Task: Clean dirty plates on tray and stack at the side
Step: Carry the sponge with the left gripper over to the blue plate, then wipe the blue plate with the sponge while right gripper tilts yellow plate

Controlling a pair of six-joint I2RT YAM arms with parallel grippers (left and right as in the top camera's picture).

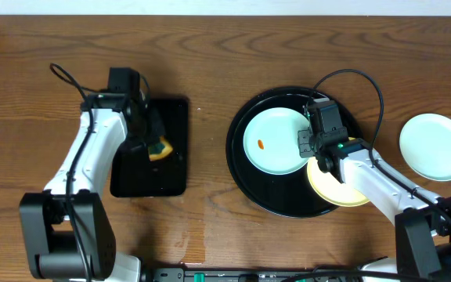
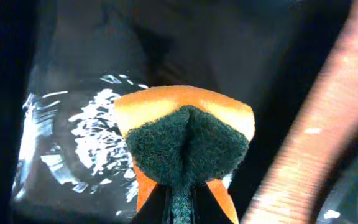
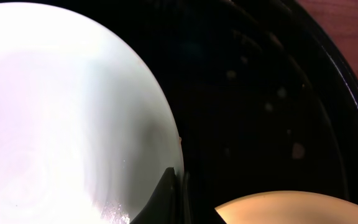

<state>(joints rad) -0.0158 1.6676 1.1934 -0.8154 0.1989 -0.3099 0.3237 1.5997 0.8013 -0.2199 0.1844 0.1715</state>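
A pale blue plate (image 1: 276, 141) with an orange smear (image 1: 261, 144) lies on the round black tray (image 1: 245, 180). My right gripper (image 1: 308, 141) is shut on this plate's right rim; the right wrist view shows the jaws (image 3: 178, 186) pinching the plate's edge (image 3: 61, 112). A pale yellow plate (image 1: 331, 184) lies on the tray's lower right, partly under my right arm, and shows in the right wrist view (image 3: 291, 208). A second pale blue plate (image 1: 435, 146) sits on the table at the right. My left gripper (image 1: 156, 145) is shut on a yellow-green sponge (image 2: 185, 137).
A smaller rectangular black tray (image 1: 167, 176) lies at the left, under my left gripper and the sponge; its surface looks wet in the left wrist view (image 2: 86, 130). The table is brown wood.
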